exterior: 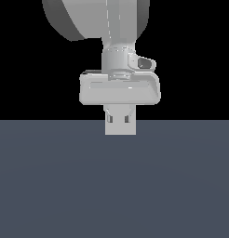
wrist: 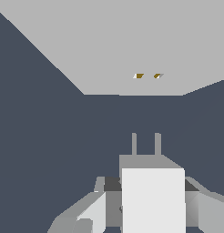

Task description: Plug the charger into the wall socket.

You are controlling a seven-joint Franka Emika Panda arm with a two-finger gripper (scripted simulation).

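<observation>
The end effector (wrist: 150,200) grips the charger (wrist: 152,195), prongs pointing straight at the wall socket (wrist: 109,45) ahead; its two slots sit nearly in line, still apart.

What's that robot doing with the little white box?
The robot arm is holding the charger, a small off-white block, in its tool. In the wrist view, the charger's two thin prongs point toward the wall socket, a light-grey plate with two tiny yellowish slots. There is a clear gap between the prongs and the plate, so the charger is not plugged in yet. The prongs look roughly lined up with the slots. The exterior view shows the arm, tool and socket plate above the dark floor.
</observation>
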